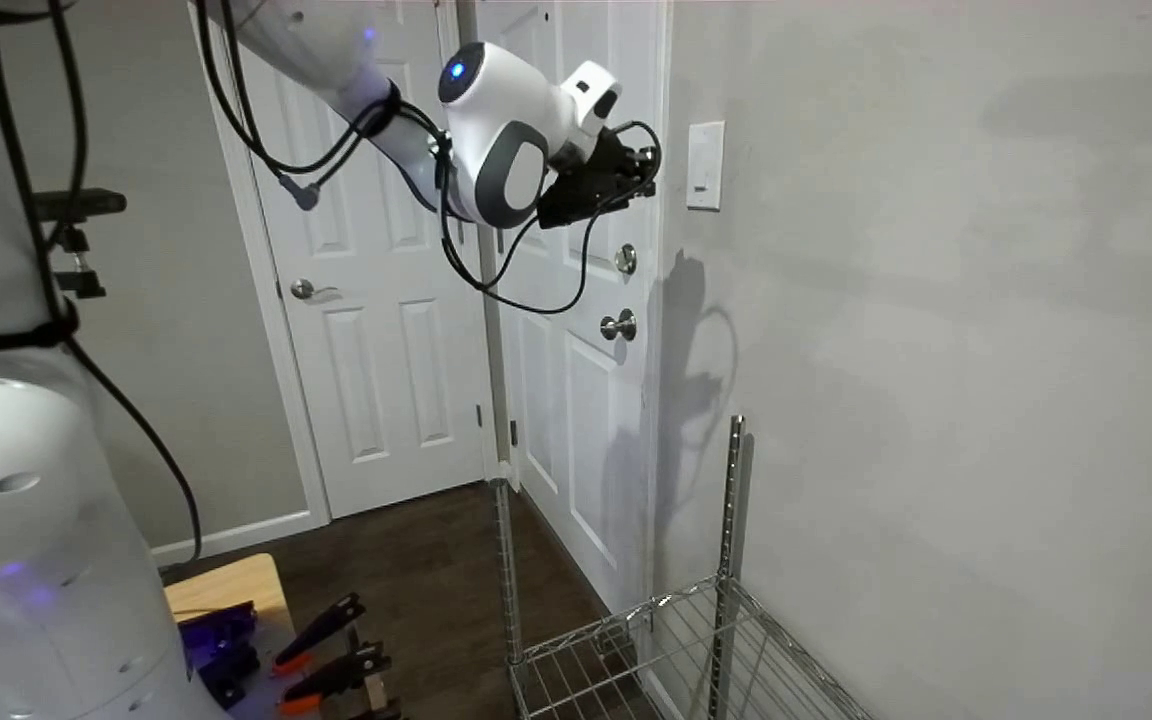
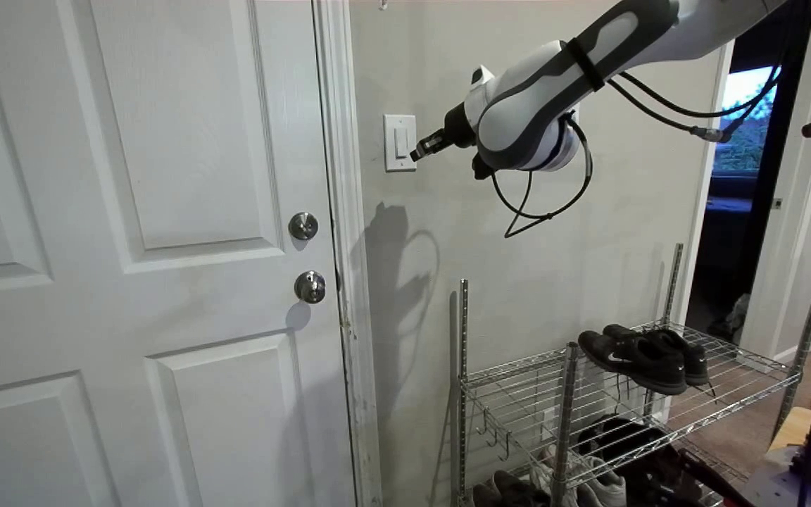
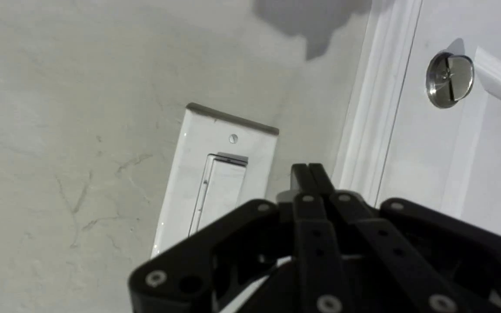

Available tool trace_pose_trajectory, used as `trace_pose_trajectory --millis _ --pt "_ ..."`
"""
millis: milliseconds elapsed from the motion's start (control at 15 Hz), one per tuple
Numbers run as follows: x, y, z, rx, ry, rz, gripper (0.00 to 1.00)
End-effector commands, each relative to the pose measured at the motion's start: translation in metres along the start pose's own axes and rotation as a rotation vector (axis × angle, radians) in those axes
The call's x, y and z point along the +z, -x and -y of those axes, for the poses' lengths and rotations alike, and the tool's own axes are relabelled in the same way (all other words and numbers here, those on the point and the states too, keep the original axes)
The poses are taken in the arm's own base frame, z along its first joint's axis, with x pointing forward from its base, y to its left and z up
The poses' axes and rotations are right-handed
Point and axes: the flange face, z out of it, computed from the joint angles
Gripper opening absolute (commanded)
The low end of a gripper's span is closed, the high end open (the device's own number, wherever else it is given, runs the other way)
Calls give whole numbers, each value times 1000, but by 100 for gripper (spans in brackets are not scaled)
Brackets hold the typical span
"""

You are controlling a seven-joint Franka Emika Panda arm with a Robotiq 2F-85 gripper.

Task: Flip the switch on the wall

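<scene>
The switch is a white upright plate with a rocker on the wall (image 1: 936,330). It shows in both exterior views (image 1: 705,165) (image 2: 401,143) and in the wrist view (image 3: 223,187), where the gripper hides its lower part. My black gripper (image 3: 308,166) is shut, its fingertips together with nothing between them. In the wrist view the fingertips lie right of the plate, in front of the strip of wall beside the door trim. In an exterior view the gripper tip (image 2: 416,153) overlaps the plate's lower right edge. I cannot tell whether it touches.
A white panelled door (image 2: 180,141) with a metal deadbolt (image 3: 449,80) and a round knob (image 2: 310,287) stands beside the switch. A wire shelf (image 2: 463,338) with black shoes (image 2: 638,362) stands below along the wall. A black cable (image 1: 536,311) hangs in a loop under the wrist.
</scene>
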Motion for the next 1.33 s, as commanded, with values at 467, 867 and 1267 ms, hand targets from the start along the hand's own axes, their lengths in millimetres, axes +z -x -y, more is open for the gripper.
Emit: trace_pose_trajectory --millis 467,867,1267 --pt "39 -27 -21 24 54 -63 2" --pt "58 -30 -28 54 87 -68 2" --pt "69 -17 -23 102 110 -42 2"
